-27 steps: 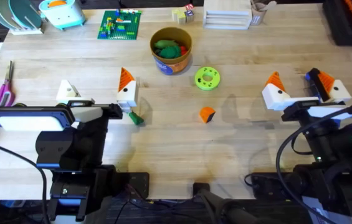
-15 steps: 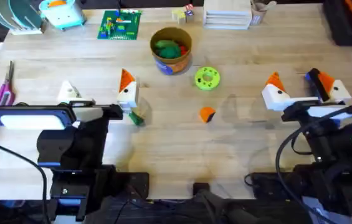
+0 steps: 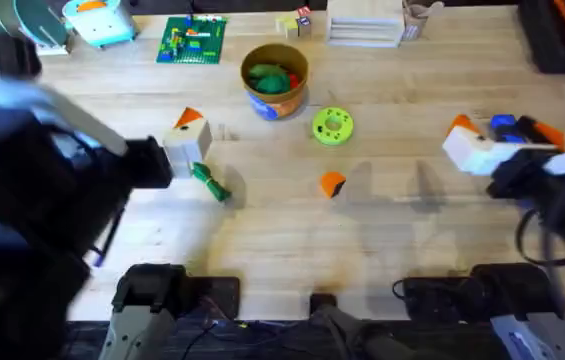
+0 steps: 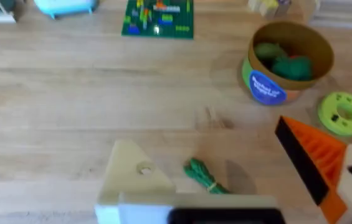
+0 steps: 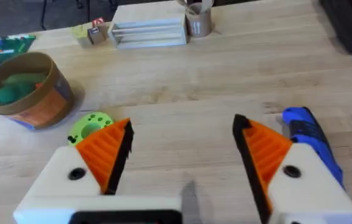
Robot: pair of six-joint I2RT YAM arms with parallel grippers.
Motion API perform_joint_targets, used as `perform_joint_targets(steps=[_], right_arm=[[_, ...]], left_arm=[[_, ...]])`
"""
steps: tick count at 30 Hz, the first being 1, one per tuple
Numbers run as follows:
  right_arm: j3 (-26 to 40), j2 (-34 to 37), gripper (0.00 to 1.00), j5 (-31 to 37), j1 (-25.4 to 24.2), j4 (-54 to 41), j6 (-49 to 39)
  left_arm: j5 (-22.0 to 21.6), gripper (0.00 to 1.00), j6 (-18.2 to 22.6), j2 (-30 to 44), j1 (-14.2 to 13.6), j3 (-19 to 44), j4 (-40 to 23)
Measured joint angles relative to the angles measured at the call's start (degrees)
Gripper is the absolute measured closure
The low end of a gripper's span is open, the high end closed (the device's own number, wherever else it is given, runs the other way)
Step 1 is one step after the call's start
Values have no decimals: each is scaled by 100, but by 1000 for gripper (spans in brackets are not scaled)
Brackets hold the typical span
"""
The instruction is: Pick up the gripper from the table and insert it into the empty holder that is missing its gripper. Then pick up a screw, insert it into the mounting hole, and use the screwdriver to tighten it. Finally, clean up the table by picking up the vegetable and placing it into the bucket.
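The gripper (image 3: 333, 183), a small orange wedge, lies loose on the table's middle. My left gripper (image 4: 207, 140) is open and holds nothing. One of its fingers is the bare white holder (image 4: 132, 180); the other carries an orange pad (image 4: 316, 155) (image 3: 186, 125). The green vegetable (image 3: 210, 183) (image 4: 204, 176) lies just beneath it. The bucket (image 3: 275, 78) (image 4: 288, 59) (image 5: 26, 87) holds green pieces. My right gripper (image 5: 184, 124) (image 3: 507, 142) is open at the right. The blue screwdriver (image 5: 309, 134) (image 3: 505, 123) lies beside one of its fingers. The screw is out of view.
A green disc with holes (image 3: 333, 126) (image 4: 344, 114) (image 5: 88, 126) sits between the bucket and the orange wedge. A green brick plate (image 3: 193, 38), small blocks and a wooden rack (image 3: 364, 25) line the far edge. My left arm (image 3: 32, 180) looms large and dark over the left side.
My left arm has risen close under the camera and now blurs the left side. Its gripper shifted a little left, baring the vegetable. My right gripper moved to the right.
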Motion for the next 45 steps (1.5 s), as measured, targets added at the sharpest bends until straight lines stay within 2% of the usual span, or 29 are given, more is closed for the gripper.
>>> perform_joint_targets(steps=[3, 5, 9, 13, 17, 24, 25, 26, 31, 32, 37, 39, 42, 43, 45], right_arm=[[1000, 715, 11, 0, 0, -636, 19], [1621, 1187, 11, 0, 0, -1101, 35], [2440, 1890, 11, 0, 0, -1687, -51], [2604, 2144, 10, 0, 0, -1764, -188], [2604, 2153, 10, 0, 0, -1796, -229], [2604, 2153, 11, -2, 0, -1800, -249], [2604, 2153, 11, 0, 0, -1800, -249], [2604, 2154, 11, 0, 0, -1801, -249], [2604, 2153, 10, 0, 0, -1800, -251], [2604, 2153, 11, 0, 0, -1800, -251], [2604, 2153, 10, 0, 0, -1800, -251], [2604, 2153, 10, -1, 0, -1800, -252], [2604, 2153, 10, 0, 0, -1802, -256], [2606, 2153, 10, 0, 0, -1802, -268], [2604, 2153, 10, -2, 0, -1802, -271]], left_arm=[[220, 8, -11, 1162, 0, 1159, -1064], [449, 8, -8, 1814, 0, 1754, -1517], [967, 9, -9, 2791, 0, 2501, -1934], [1461, 8, -11, 3383, 0, 2649, -2428], [1706, 8, -11, 3903, 0, 2652, -2841], [1856, 4, -13, 4424, 0, 2652, -2699], [1880, 38, -29, 4423, 0, 2652, -2655], [1908, 151, -49, 4412, 0, 2652, -2618], [2115, 935, 22, 4406, 0, 2652, -2417], [2152, 866, 77, 4406, 0, 2652, -2370], [2562, 65, 43, 4406, 0, 2652, -1959], [2816, 14, -76, 4406, 0, 2650, -1632], [3277, 7, -365, 4406, 0, 2650, -858], [3755, 7, -539, 4406, 0, 2650, -166], [4005, 7, -640, 4406, 0, 2650, 249]])
